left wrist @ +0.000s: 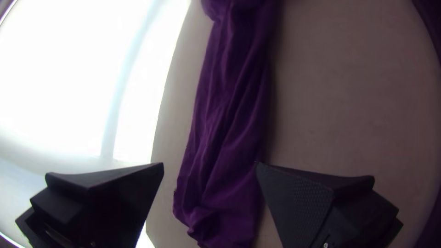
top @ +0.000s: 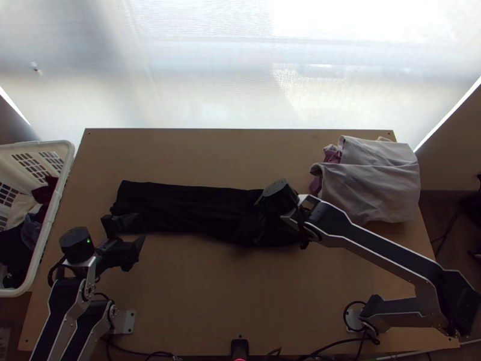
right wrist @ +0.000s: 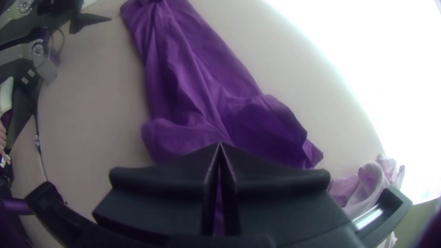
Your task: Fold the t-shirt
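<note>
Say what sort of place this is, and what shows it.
Probably a robotics test bench: two robot arms at a wooden table, a dark garment on it, a laundry basket alongside.

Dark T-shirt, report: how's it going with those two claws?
Dark T-shirt: long, creased strip. Left gripper open, near its left end. Right gripper shut, over its right part. Light cloth pile off right, seemingly not in the way.

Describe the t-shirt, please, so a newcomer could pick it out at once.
On the wooden table, left of the far right corner's cloth pile, lies the t-shirt. It is a long, dark, narrow strip, whereas the pile is mostly pale and broad.
</note>
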Robot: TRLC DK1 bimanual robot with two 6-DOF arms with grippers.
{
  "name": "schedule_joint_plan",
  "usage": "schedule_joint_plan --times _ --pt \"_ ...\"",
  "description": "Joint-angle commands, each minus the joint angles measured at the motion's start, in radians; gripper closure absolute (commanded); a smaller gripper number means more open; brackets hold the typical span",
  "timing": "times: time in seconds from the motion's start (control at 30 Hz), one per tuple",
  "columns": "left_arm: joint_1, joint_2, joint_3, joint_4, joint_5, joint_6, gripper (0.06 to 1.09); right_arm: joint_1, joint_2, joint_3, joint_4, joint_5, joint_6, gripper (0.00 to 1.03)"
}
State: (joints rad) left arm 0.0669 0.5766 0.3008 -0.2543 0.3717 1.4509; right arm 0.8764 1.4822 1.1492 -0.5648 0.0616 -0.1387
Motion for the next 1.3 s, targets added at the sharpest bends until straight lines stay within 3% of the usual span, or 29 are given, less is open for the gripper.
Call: schedule_joint_plan --times 0.0,0.37,0.7,1.27 --pt "-0.018 -0.015 -0.075 -0.014 -0.022 0.143 0.11 0.007 0.029 0.001 0.037 0.001 0.001 1.00" --pt "-0.012 0.049 -0.111 0.110 -0.091 0.206 0.11 -0.002 0.030 0.003 0.046 0.001 0.010 1.00" --pt "-0.006 0.301 -0.120 0.408 -0.155 0.220 0.11 -0.002 0.033 -0.014 0.054 0.000 0.014 1.00" --pt "0.019 0.485 -0.118 0.592 -0.177 0.223 0.11 -0.062 0.178 -0.141 0.339 0.001 0.008 1.00"
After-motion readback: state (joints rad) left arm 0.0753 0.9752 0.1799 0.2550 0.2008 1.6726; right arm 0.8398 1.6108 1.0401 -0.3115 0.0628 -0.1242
